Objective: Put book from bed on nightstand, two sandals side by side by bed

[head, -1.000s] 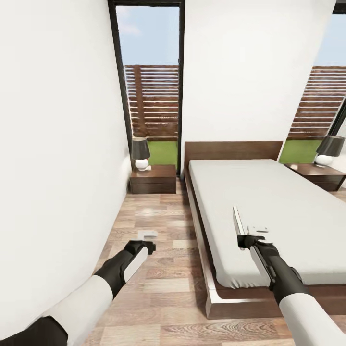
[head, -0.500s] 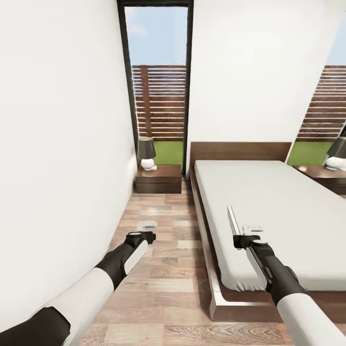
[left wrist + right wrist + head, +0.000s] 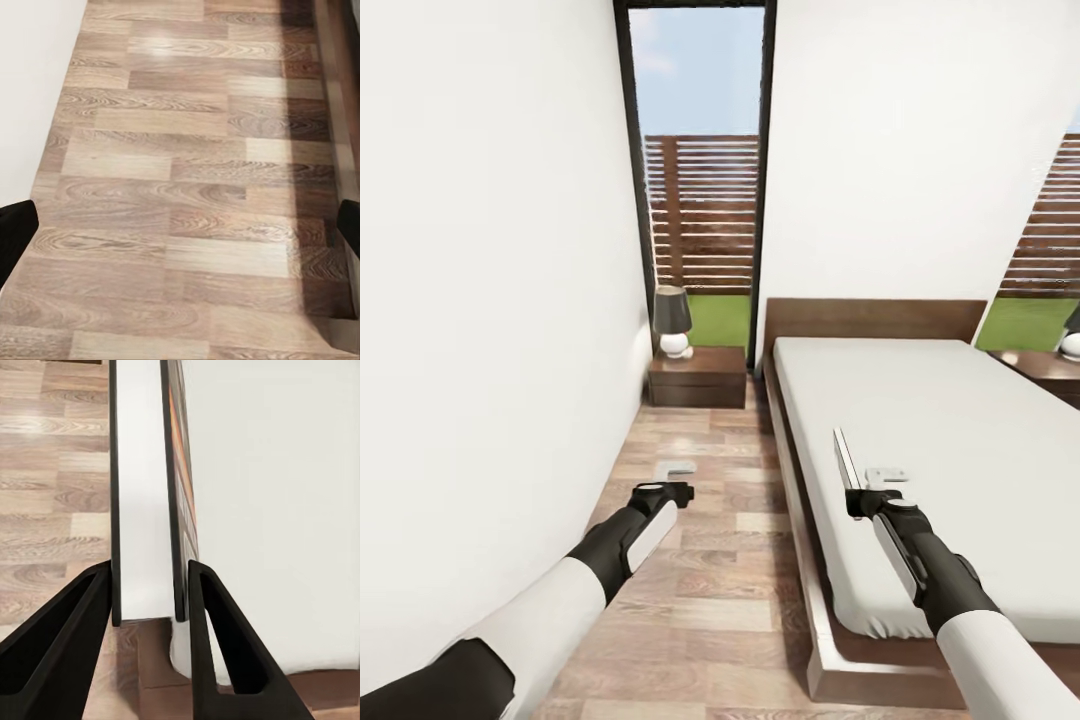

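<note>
1. Between the two black fingers (image 3: 75, 645) of our right gripper (image 3: 150, 619) we see the book (image 3: 142, 487) clamped edge-on: its white page block runs away from the fingers, and a sliver of orange and dark cover shows on one side.
2. From the head camera we find that same right gripper (image 3: 857, 497) over the near left part of the bed (image 3: 960, 440), with the book (image 3: 845, 460) standing up from it as a thin blade, tilted slightly to the left.
3. Below and around the book lies the plain light grey mattress; the dark wooden frame runs along its left edge and the headboard closes the far end.
4. Over on the left, our left gripper (image 3: 678, 491) hangs above the floor (image 3: 710, 560). Its wrist camera shows the two dark fingertips (image 3: 16, 232) at opposite edges of the picture, well apart, with nothing but floor planks between them.
5. Beyond it the light wood-plank floor forms a lane between the white wall (image 3: 490, 300) on the left and the bed on the right.
6. At the far end of that lane stands a nightstand (image 3: 698, 377), just left of the headboard, with a lamp (image 3: 673, 322) that has a dark shade and a white base on top.
7. Behind it rises a tall black-framed window (image 3: 705, 180) showing a slatted fence, grass and sky.
8. At the far right edge we glimpse the second nightstand (image 3: 1055, 368) and part of another window.
</note>
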You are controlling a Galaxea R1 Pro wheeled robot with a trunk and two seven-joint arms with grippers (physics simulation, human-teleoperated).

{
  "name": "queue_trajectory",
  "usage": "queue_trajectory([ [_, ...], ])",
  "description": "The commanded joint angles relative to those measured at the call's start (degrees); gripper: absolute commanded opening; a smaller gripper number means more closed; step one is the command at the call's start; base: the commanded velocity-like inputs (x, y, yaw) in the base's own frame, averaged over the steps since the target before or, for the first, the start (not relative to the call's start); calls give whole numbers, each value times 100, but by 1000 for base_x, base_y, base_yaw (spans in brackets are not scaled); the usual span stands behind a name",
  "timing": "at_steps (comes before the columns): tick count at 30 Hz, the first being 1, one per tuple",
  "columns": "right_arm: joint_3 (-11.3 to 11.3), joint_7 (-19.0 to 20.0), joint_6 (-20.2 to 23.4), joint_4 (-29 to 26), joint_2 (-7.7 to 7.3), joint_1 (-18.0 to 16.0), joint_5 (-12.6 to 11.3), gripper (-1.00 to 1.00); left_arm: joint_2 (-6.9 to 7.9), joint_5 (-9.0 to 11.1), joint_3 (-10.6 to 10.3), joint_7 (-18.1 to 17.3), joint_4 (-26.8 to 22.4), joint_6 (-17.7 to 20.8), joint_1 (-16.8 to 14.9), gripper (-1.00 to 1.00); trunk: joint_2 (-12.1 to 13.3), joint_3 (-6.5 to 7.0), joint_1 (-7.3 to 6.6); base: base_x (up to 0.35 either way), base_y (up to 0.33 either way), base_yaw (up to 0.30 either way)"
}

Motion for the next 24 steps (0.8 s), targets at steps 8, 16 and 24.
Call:
queue_trajectory([
  [8, 31, -50, 4, -12, -4, -5, -74, -100, -48, 53, -32, 52, -8, 45, -8, 100, -7, -9, 5, 259, 149, -48],
  [16, 32, -50, 15, -12, -7, -5, -75, -100, -50, 53, -32, 52, -8, 48, -9, 100, -7, -9, 5, 51, 315, -26],
  [24, 23, -50, -13, -14, -8, -5, -75, -100, -50, 39, -32, 52, -15, 22, -5, 100, -7, -9, 5, 4, 158, -2],
])
